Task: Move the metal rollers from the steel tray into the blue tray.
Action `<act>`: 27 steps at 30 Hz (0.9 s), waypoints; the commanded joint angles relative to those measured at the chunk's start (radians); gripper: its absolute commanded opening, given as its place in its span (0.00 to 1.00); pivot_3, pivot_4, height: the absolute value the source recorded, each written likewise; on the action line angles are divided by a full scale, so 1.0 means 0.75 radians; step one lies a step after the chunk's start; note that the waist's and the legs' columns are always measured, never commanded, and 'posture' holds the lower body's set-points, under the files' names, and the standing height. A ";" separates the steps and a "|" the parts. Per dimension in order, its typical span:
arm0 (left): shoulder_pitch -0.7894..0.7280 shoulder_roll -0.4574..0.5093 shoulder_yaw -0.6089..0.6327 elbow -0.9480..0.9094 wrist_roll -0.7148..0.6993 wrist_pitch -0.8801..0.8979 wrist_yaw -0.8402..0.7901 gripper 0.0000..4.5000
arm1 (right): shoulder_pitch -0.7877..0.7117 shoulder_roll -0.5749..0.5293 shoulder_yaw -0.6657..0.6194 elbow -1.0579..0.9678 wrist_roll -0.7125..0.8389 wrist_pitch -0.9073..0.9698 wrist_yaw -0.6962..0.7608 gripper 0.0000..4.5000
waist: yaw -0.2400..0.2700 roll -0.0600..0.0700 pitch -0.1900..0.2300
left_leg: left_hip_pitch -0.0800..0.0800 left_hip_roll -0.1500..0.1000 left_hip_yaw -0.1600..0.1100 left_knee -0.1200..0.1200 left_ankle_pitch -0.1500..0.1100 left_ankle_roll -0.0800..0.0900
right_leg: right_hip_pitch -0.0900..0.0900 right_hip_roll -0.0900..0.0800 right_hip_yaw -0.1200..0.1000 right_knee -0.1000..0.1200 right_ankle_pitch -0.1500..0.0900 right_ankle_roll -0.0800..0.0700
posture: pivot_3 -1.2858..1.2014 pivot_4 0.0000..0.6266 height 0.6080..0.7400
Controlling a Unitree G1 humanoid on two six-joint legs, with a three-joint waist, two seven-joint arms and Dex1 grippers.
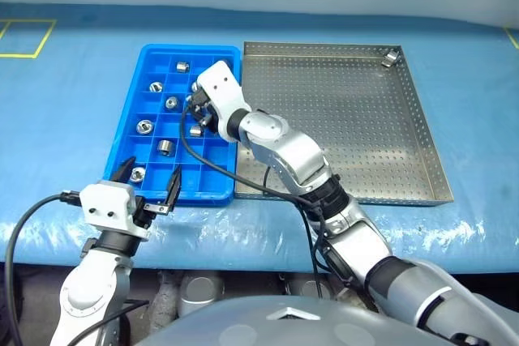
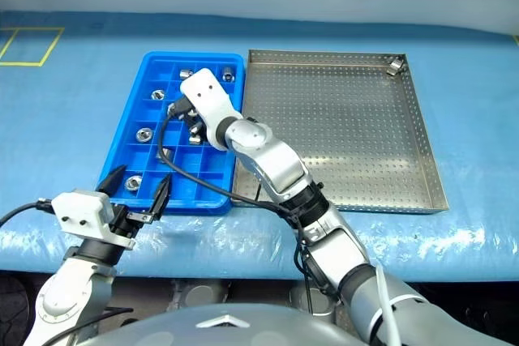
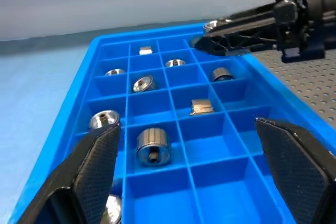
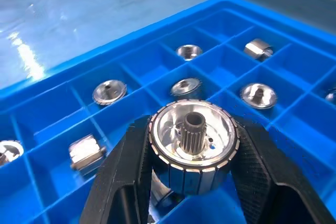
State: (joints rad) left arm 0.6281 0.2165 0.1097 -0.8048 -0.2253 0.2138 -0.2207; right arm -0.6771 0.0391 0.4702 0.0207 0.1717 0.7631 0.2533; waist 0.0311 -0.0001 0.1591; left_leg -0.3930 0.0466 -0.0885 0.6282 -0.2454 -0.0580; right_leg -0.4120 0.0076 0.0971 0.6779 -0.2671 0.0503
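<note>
1. Over the blue tray (image 1: 154, 131) at frame centre-left, the right gripper (image 4: 193, 182) has its jaws clamped on a metal roller (image 4: 193, 140).
2. At lower left, the left gripper (image 1: 150, 188) hangs with jaws wide.
3. Upper right, one roller (image 1: 390, 57) lies in the steel tray (image 1: 349, 119) corner.

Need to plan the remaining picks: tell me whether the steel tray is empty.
Not empty. One roller lies in the far corner of the steel tray.
</note>
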 commanded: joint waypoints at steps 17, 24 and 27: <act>-0.099 0.038 -0.058 -0.004 -0.031 -0.002 -0.075 1.00 | 0.175 -0.293 0.091 -0.357 0.004 0.270 0.283 0.59 | 0.002 -0.002 -0.001 | 0.002 0.000 0.000 0.000 0.000 0.000 | 0.001 0.000 0.000 0.000 -0.001 0.001 | 0.60 0.24 1.00; -0.123 0.042 -0.060 0.003 -0.037 0.003 -0.085 1.00 | 0.194 -0.237 0.078 -0.324 -0.004 0.257 0.265 1.00 | -0.005 -0.002 -0.002 | 0.002 0.000 0.000 0.001 0.000 0.000 | 0.002 0.000 0.000 0.000 -0.003 0.006 | 0.60 0.24 1.00; -0.117 0.044 -0.059 -0.002 -0.040 0.004 -0.093 1.00 | 0.197 -0.231 0.077 -0.328 -0.008 0.249 0.266 1.00 | -0.004 -0.002 -0.002 | 0.002 0.000 0.000 0.001 0.000 -0.001 | 0.002 0.000 0.000 0.000 -0.003 0.006 | 0.60 0.24 1.00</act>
State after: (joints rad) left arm 0.5356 0.2420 0.0679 -0.7878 -0.2464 0.2173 -0.2851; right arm -0.5392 -0.1357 0.5390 -0.2362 0.1670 0.9447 0.4551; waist 0.0277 -0.0018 0.1577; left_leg -0.3913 0.0467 -0.0883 0.6289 -0.2451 -0.0584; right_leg -0.4102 0.0078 0.0974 0.6780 -0.2691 0.0547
